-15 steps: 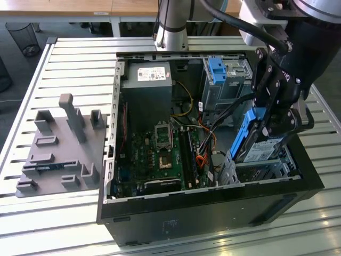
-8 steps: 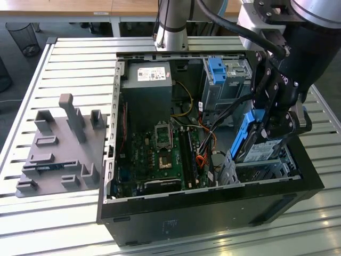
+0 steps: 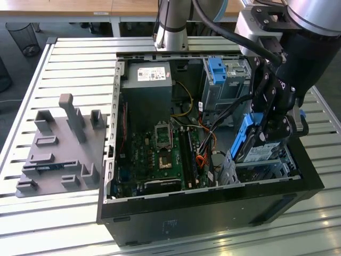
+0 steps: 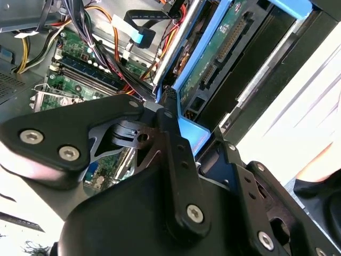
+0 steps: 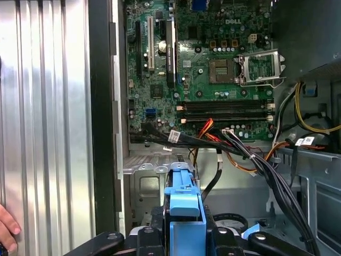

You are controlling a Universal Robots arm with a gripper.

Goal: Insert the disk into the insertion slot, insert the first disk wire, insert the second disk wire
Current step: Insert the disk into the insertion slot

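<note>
The disk (image 3: 251,143), a silver drive in a bright blue carrier, hangs tilted over the near corner of the open computer case on the exterior view's right. My gripper (image 3: 268,129) is shut on it from above. Just below it lies the insertion slot (image 3: 262,169), a low grey perforated cage, and the disk's lower end is close to its mouth. In the second wrist view a black finger (image 4: 169,120) presses the blue carrier (image 4: 193,132) beside the drive's green underside (image 4: 224,42). The first wrist view has the carrier (image 5: 184,198) in front of a grey metal cage edge (image 5: 154,164).
A bundle of black, red and orange wires (image 3: 212,140) runs beside the slot. A taller cage with a blue bracket (image 3: 216,70) stands behind. The motherboard (image 3: 160,154) and power supply (image 3: 147,92) sit further in. A grey fixture plate (image 3: 58,146) lies at left. A hand (image 5: 5,226) rests outside the case.
</note>
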